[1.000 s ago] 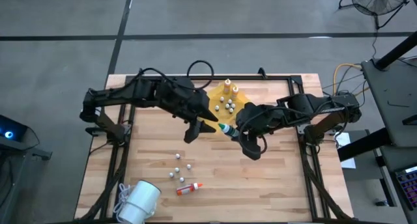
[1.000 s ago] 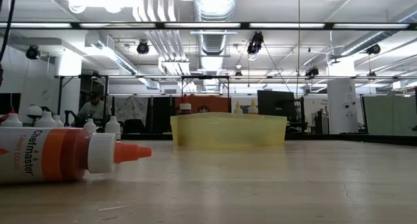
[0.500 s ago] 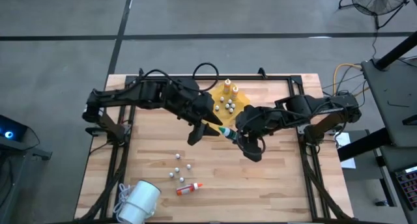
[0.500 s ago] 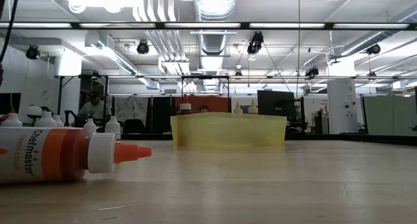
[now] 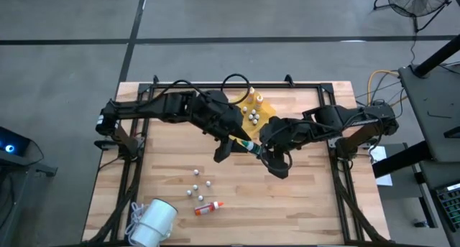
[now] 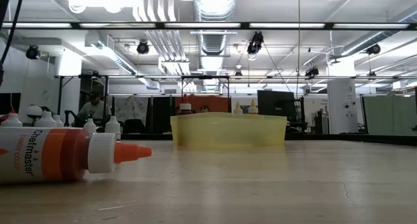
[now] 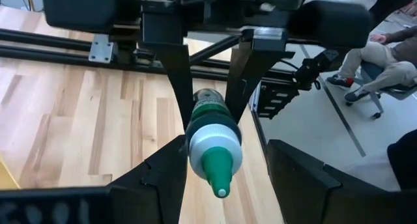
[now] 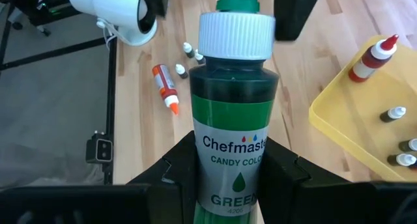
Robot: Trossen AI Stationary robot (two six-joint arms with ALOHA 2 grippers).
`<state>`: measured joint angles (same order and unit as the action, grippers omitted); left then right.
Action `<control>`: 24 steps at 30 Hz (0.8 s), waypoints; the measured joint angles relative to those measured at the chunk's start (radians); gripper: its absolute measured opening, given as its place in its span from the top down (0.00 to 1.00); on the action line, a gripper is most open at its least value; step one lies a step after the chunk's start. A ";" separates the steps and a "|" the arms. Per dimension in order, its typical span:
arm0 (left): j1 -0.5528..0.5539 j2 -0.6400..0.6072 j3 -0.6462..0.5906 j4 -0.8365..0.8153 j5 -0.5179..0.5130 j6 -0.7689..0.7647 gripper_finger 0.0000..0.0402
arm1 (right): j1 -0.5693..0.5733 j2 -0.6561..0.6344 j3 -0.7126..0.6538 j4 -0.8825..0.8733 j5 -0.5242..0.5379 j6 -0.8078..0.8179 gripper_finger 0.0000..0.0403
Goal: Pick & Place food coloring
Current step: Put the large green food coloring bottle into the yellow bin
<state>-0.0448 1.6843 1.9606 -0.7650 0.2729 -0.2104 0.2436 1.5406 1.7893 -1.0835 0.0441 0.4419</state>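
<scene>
A green food coloring bottle point(image 8: 234, 107) with a white collar and a green pointed cap hangs above the middle of the table point(image 5: 250, 145), with my right gripper point(image 8: 231, 162) shut on it. My left gripper point(image 7: 225, 172) is open. Its two fingers stand on either side of the cap point(image 7: 216, 165) and do not clearly touch it. An orange-capped food coloring bottle point(image 5: 208, 207) lies on its side near the table's front edge point(image 6: 65, 152). More bottles point(image 5: 251, 96) stand in the yellow tray point(image 5: 264, 112). My right gripper pinches the green bottle's labelled body point(image 8: 234, 175), near its base end, between its two fingers. The fingers come from the table's right and slant downward. The bottle runs on along them, cap pointing toward my left gripper, and is lifted clear of the table.
Several small white-capped things point(image 5: 198, 184) are scattered on the wood near the orange-capped bottle, and more lie in the tray point(image 8: 397, 146). A white container point(image 5: 154, 222) lies at the near left corner. Black frame rails point(image 7: 78, 48) run along the table's sides.
My left gripper has moved toward the table's right and slightly down, up to the green bottle, so that its open fingers now stand on either side of the cap. The bottle has stayed where it was.
</scene>
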 joint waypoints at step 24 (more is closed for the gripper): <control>-0.001 0.034 0.001 0.031 -0.020 0.011 0.71 | 0.000 0.000 -0.006 0.002 0.002 0.004 0.73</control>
<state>-0.0454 1.7180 1.9614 -0.7338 0.2526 -0.1989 0.2434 1.5406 1.7836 -1.0816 0.0456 0.4462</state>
